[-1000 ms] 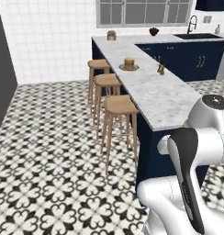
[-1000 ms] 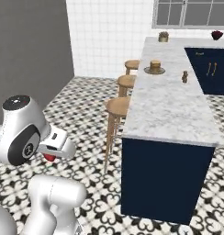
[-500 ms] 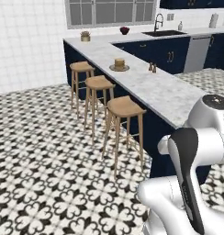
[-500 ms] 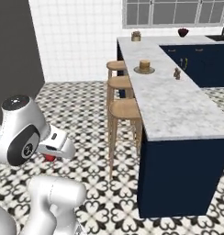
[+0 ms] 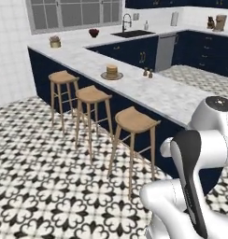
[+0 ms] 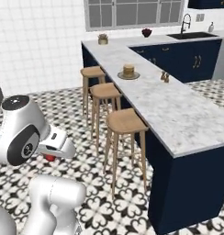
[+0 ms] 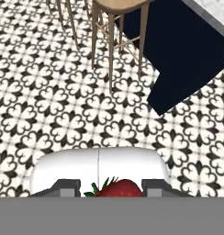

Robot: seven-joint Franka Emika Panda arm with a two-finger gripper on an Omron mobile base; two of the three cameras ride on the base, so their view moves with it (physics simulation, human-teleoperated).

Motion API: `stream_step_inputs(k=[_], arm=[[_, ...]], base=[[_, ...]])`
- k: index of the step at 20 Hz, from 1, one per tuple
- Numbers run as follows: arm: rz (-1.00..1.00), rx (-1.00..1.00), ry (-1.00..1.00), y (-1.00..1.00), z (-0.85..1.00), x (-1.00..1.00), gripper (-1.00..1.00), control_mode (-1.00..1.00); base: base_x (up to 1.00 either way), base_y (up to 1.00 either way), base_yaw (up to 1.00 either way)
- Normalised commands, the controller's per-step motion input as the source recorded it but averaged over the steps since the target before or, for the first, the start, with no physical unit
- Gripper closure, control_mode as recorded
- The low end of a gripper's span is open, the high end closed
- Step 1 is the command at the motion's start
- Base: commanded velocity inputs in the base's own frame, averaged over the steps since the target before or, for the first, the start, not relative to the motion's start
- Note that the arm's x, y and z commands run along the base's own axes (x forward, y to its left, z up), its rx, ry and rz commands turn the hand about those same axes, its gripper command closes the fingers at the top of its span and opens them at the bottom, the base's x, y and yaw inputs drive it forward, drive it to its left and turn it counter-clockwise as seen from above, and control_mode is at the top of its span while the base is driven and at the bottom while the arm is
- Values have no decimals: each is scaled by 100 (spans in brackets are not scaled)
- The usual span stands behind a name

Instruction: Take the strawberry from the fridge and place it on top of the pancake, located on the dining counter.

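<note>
My gripper (image 7: 112, 190) is shut on the strawberry (image 7: 119, 188), a small red fruit with green leaves wedged between the two fingertips. In the right base view the strawberry (image 6: 49, 157) shows as a red spot under the hand (image 6: 56, 144), low at the left above the floor. The pancake (image 5: 111, 71) (image 6: 128, 69) is a tan stack on a beige plate (image 5: 104, 77) on the dining counter (image 5: 167, 95) (image 6: 178, 114), well ahead of the hand. The fridge is out of view.
Three wooden stools (image 5: 134, 120) (image 6: 125, 120) line the counter's near side. Two small shakers (image 5: 147, 72) stand past the plate. A potted plant (image 5: 54, 42) and a dark red bowl (image 5: 93, 32) sit at the far end, near the sink faucet (image 5: 126, 21). Patterned tile floor lies to the left.
The whole picture has shifted: the base has driven and turned, so the counter and stools lie nearer and more central. The gripper still holds the strawberry in the same pose.
</note>
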Motion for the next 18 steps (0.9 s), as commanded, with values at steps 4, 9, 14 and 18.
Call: stream_step_inputs(k=[4, 9, 14, 18], arm=[[0, 0, 0, 0, 0, 0, 100, 100], [0, 0, 0, 0, 0, 0, 100, 100], [0, 0, 0, 0, 0, 0, 100, 100], [0, 0, 0, 0, 0, 0, 100, 100]], base=[[58, 100, -48], [36, 100, -46], [21, 100, -44], [26, 100, -48]])
